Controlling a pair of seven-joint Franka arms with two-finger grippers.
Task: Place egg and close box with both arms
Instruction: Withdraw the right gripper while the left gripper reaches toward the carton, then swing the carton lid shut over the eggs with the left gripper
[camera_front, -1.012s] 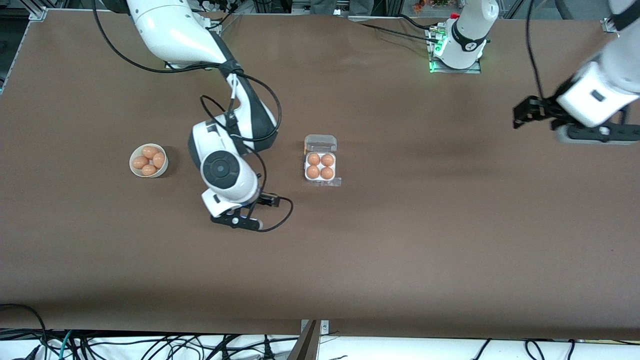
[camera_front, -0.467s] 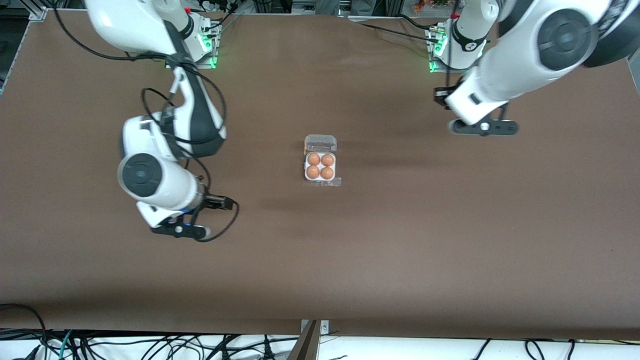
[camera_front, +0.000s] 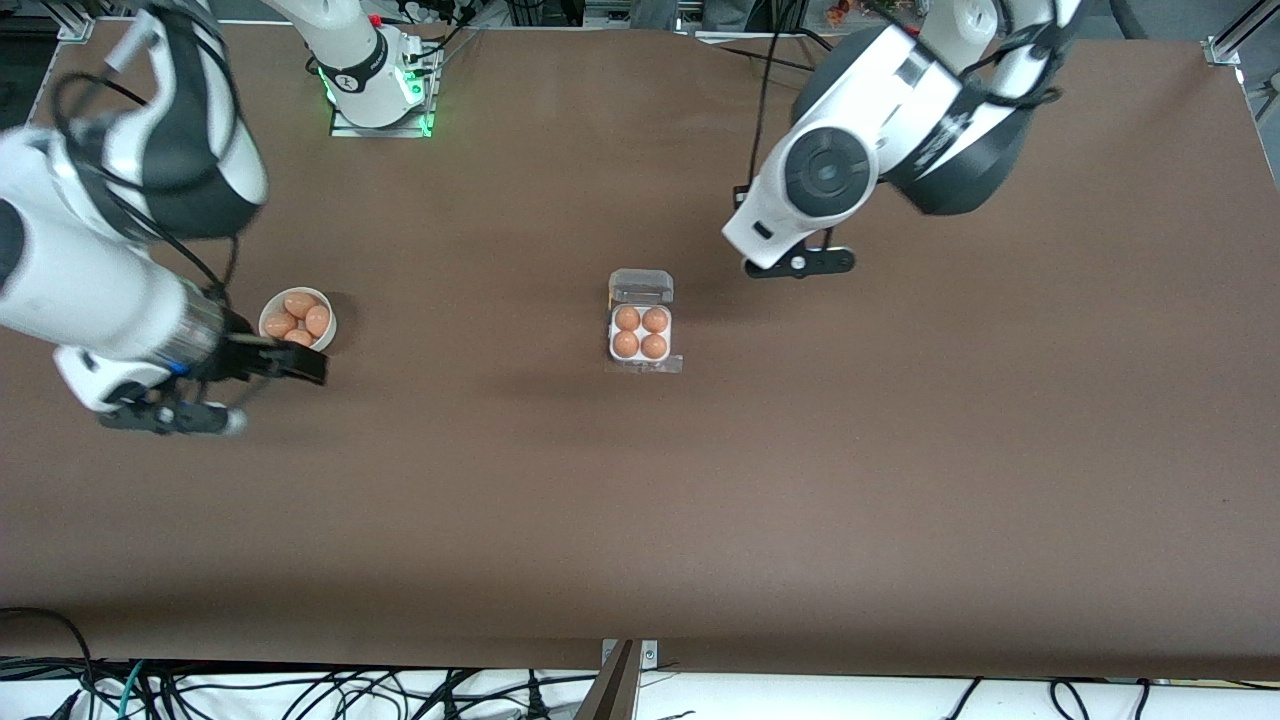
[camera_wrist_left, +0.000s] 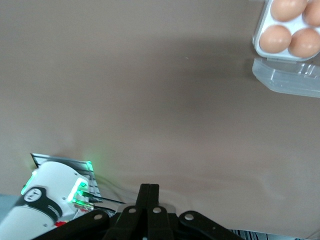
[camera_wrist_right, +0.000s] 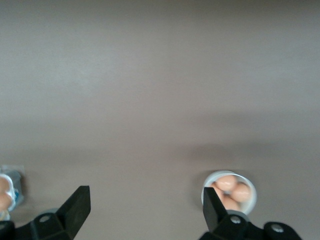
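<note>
The box (camera_front: 641, 345) sits mid-table with its clear lid (camera_front: 641, 287) open and lying flat. Every cell holds an orange-brown egg (camera_front: 627, 318). The box also shows in the left wrist view (camera_wrist_left: 287, 37). My left gripper (camera_wrist_left: 149, 192) is shut and empty. Its hand (camera_front: 800, 215) hangs over bare table beside the box, toward the left arm's end. My right gripper (camera_front: 298, 366) is open wide and empty, high above the white bowl's end of the table. Its fingers (camera_wrist_right: 78, 204) frame bare table in the right wrist view.
The white bowl holds several more orange-brown eggs (camera_front: 300, 303) and shows in the right wrist view (camera_wrist_right: 252, 199). Both arm bases stand along the table's edge farthest from the front camera; one glows green (camera_front: 378, 95). Cables hang off the nearest edge.
My right arm has swung away from the box to the bowl at its end of the table. My left arm has swung in from its table end to beside the box.
</note>
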